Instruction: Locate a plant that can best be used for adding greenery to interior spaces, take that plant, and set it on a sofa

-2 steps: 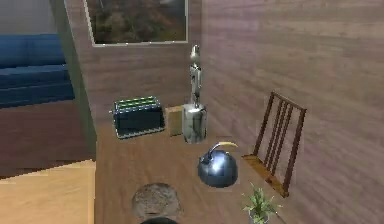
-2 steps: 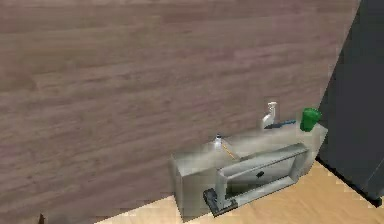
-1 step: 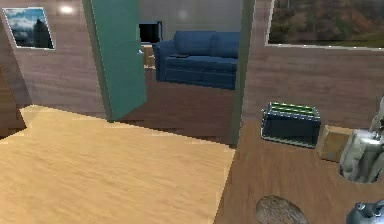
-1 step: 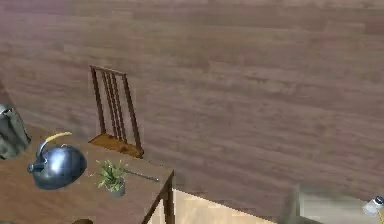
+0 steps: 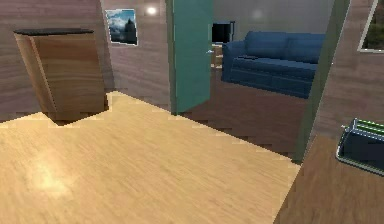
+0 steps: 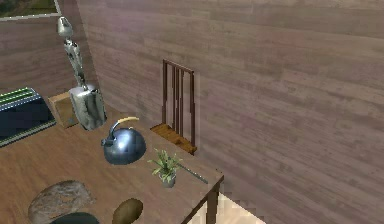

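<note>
Wooden tabletop: small potted plant, thin spiky green leaves

A floor of pale wooden planks is seen in the forward view, with a soft sheen of light near its lower left. A wooden cabinet with a dark top is set against the wood-panelled wall at the left, and a framed picture is hung on the wall beside it. A teal door is swung open; through the doorway a blue sofa is seen on a darker floor. In the arm side view, a wall of horizontal brown planks is seen behind the far edge of a wooden table.
</note>
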Controlling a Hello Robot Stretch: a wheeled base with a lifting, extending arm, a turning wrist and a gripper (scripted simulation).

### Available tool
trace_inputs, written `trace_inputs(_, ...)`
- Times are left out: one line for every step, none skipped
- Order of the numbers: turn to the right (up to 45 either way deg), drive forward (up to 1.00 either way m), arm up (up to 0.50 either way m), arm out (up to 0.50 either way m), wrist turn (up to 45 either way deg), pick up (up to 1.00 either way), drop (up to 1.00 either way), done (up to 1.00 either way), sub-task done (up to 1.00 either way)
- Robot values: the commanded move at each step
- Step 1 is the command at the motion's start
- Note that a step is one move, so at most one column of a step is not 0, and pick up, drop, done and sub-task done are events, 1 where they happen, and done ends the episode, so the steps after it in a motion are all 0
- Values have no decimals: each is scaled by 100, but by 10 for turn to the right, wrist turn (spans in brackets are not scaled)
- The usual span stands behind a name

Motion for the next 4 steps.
trace_inputs(0, 0, 50, 0, 0, 0, 0, 0, 0)
trace_inputs(0, 0, 32, 0, 0, 0, 0, 0, 0)
trace_inputs(0, 0, 0, 24, 0, 0, 0, 0, 0)
trace_inputs(0, 0, 0, 0, 450, 0, 0, 0, 0)
